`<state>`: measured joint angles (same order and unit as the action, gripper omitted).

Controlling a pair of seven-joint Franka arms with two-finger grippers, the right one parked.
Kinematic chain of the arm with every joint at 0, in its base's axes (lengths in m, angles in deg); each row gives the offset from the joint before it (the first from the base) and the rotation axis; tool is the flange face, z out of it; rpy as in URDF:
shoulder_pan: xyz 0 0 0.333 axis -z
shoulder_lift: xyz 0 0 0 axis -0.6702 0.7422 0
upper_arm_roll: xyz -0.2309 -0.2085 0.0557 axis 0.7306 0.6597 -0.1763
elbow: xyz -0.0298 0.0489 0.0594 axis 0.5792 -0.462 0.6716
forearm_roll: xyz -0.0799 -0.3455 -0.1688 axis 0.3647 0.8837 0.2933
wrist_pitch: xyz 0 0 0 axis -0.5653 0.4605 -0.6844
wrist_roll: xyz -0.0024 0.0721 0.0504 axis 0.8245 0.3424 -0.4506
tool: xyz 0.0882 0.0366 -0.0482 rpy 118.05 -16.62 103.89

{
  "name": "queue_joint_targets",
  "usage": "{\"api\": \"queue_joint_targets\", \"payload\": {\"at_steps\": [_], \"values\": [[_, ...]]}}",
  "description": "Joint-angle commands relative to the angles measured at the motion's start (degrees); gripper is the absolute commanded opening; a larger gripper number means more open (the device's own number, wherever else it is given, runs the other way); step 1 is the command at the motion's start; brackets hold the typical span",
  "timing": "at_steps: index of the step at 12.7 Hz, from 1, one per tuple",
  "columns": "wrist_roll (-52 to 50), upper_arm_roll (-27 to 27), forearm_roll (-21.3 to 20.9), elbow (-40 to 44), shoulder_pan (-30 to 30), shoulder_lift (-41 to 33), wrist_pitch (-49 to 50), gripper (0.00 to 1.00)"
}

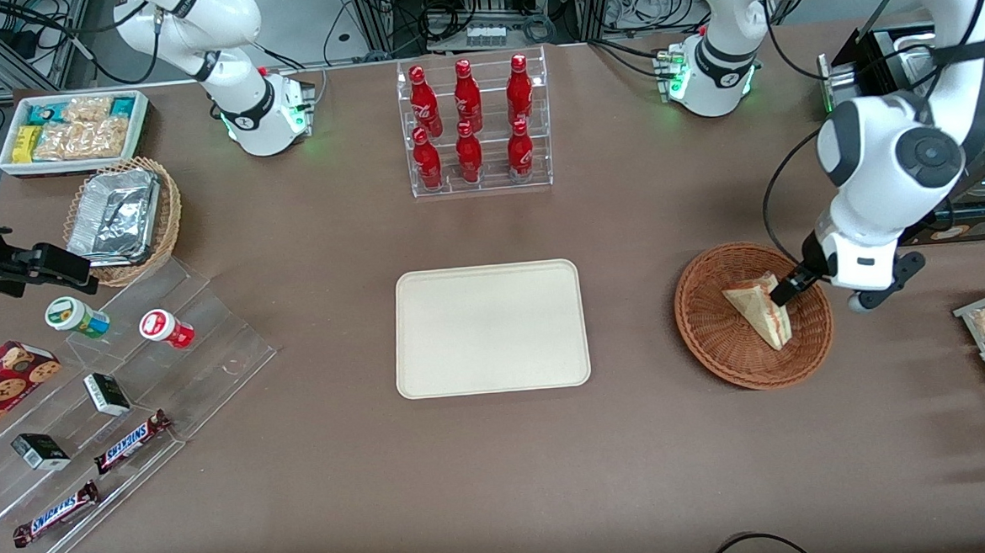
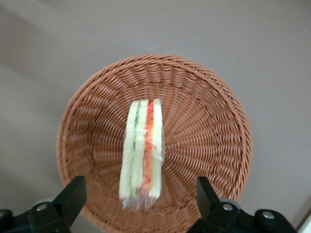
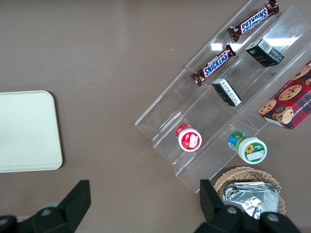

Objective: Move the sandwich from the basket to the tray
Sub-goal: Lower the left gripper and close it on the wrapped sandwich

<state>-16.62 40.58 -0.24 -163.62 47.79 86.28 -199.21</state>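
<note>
Pincer hangs spread above sandwich in basket.

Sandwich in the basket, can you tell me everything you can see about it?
The sandwich is a small triangle wedge of pale white bread, wrapped in clear plastic. Its cut edge shows green and red filling stripes between the bread layers. It lies inside the round reddish-brown wicker basket, resting on the woven bottom, not yet on the cream tray. The gripper hangs just above it, open, with a finger on each side, not touching it.
</note>
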Motion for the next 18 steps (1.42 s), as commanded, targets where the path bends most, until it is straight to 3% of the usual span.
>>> {"api": "queue_joint_targets", "payload": {"at_steps": [1, 8, 9, 10, 12, 13, 18], "values": [[-2.0, 0.2, -0.5, -0.7, 0.7, 3.0, -2.5, 1.0], [-2.2, 0.2, -0.4, -1.5, 1.3, 6.7, -2.1, 0.99], [-2.2, 0.2, -0.4, -1.5, 1.4, 7.3, -2.0, 0.92], [-2.4, 0.2, -0.4, -1.9, 1.4, 7.4, -2.0, 0.76], [-2.5, 0.2, -0.4, -2.1, 1.4, 7.1, -1.5, 0.23], [-2.4, 0.2, -0.4, -2.0, 1.4, 7.0, -0.8, 0.01], [-1.4, 0.3, -0.8, 1.6, 2.1, 7.0, 2.4, 0.0]]}}
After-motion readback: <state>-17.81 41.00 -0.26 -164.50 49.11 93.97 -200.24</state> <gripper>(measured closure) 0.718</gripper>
